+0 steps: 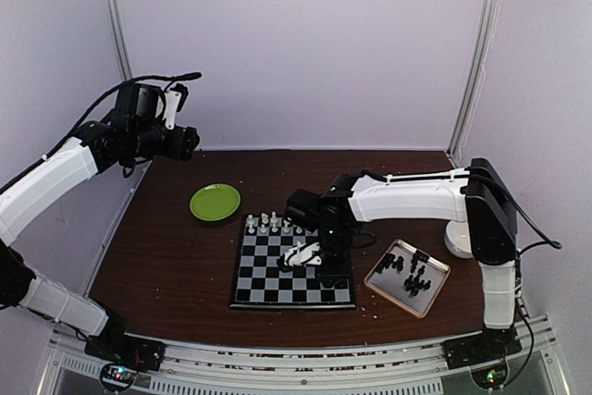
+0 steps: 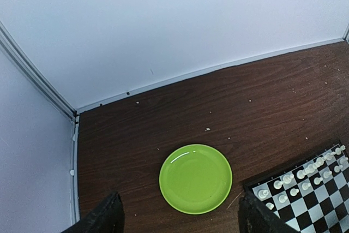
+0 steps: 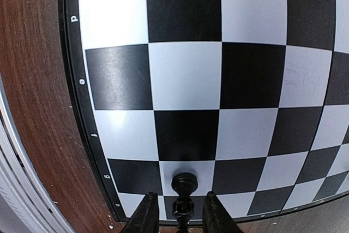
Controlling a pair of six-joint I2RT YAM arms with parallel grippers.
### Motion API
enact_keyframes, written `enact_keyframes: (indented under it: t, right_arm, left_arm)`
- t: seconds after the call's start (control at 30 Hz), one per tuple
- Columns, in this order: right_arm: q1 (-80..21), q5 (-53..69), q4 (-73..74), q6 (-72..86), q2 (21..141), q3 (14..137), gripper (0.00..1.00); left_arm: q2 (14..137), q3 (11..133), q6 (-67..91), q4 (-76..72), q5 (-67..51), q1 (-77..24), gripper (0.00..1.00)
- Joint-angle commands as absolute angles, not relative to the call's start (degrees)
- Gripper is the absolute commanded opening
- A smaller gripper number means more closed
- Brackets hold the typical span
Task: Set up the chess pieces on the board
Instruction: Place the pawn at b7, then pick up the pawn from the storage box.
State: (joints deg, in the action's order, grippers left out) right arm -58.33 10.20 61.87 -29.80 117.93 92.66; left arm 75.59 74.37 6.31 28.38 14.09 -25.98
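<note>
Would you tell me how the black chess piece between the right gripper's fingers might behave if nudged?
The black chess piece looks tall and narrow, so it would probably tip easily. Being tiny, it is likely light; its rounded head might let it roll.

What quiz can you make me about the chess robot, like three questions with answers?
1. True or false: the green plate has chess pieces on it.
2. Where do the spare black pieces wait? A) in the tray B) on the green plate C) on the bare table
3. Fill in: the lone piece standing between the fingers of the right gripper is coloured ____.
Key: 1 false, the plate is empty. 2 A. 3 black.
</note>
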Motion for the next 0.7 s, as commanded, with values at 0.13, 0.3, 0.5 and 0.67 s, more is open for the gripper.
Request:
enact_keyframes:
  t: [0.13,0.3,0.5,0.67]
  right_arm:
    - [-57.9,9.0,64.2,-29.6,112.9,95.2,0.30]
    - [-54.8,9.8,64.4,-29.9,104.7,93.2,0.31]
    - [-46.0,9.8,63.0,-29.5,98.1,85.1,0.31]
    - [-37.5,9.6,61.1,-29.1,96.0,78.2,0.28]
  left_arm:
    - [75.8,74.2,5.7,25.8,13.7,-26.1,0.73]
    - [76.3,74.2,6.0,25.8,12.6,-26.1,0.73]
    - [76.8,74.3,6.5,25.9,11.5,-26.2,0.73]
    - [77.0,74.3,6.7,25.9,11.3,-26.1,0.73]
